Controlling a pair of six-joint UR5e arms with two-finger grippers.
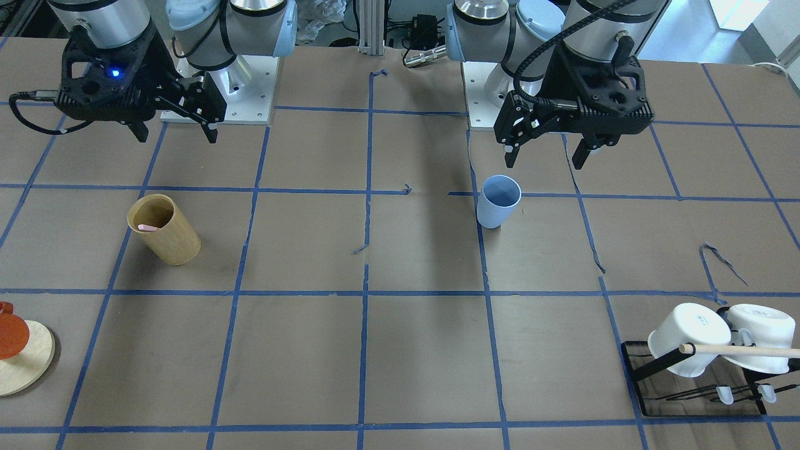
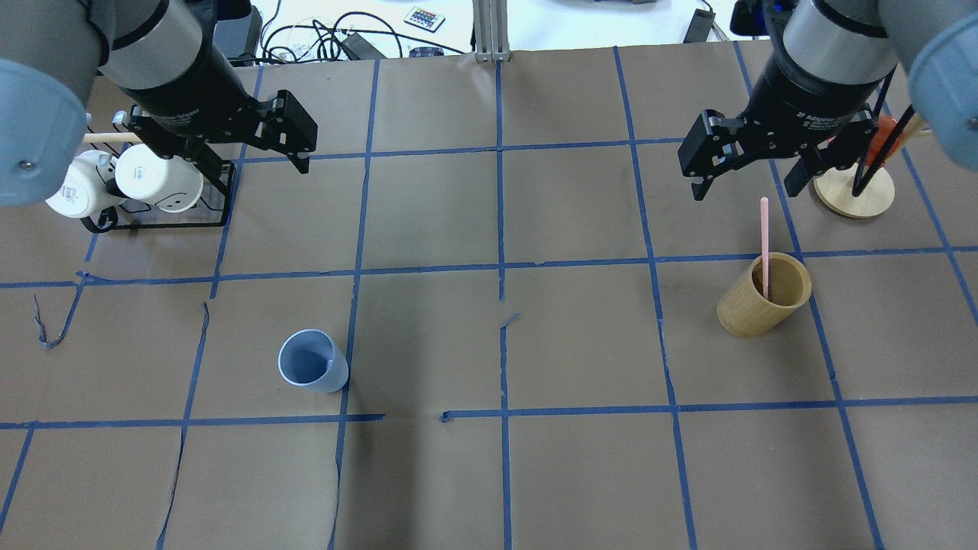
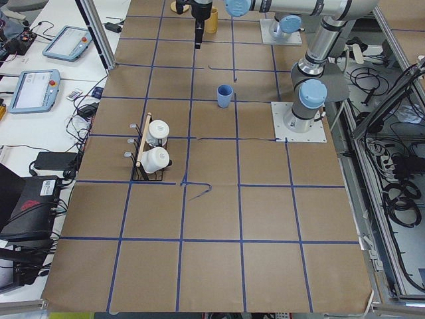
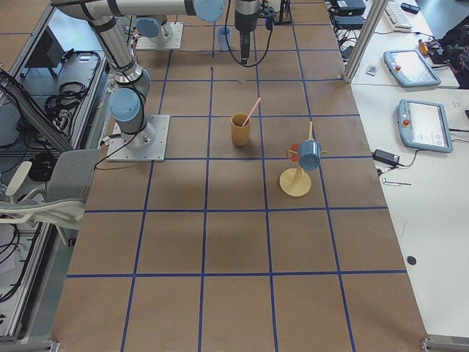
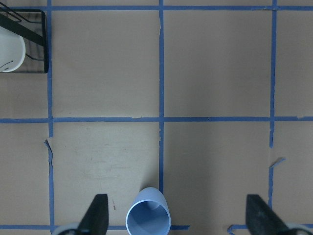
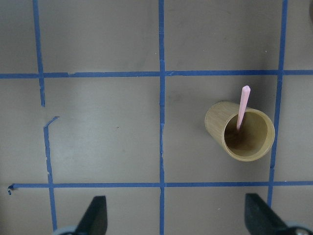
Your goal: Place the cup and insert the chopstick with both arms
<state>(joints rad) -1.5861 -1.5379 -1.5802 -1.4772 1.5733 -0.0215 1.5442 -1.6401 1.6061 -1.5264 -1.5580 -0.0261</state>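
Observation:
The light blue cup [image 1: 498,201] stands upright and empty on the table, left of centre in the overhead view [image 2: 312,360]. My left gripper [image 1: 544,159] is open and empty, above and behind the cup; in the left wrist view [image 5: 178,218] the cup [image 5: 148,218] sits between its fingers, nearer the left one. A pale pink chopstick [image 2: 764,244] leans inside a tan wooden cylinder [image 2: 762,296]. My right gripper [image 2: 743,189] is open and empty, above the table beyond the cylinder; the right wrist view [image 6: 176,218] shows the chopstick [image 6: 242,105] ahead to the right.
A black rack [image 2: 160,224] with two white mugs [image 2: 157,179] and a long wooden rod stands on the left arm's side. A round wooden stand [image 2: 854,191] with an orange mug is on the right arm's side. Blue tape lines grid the brown table.

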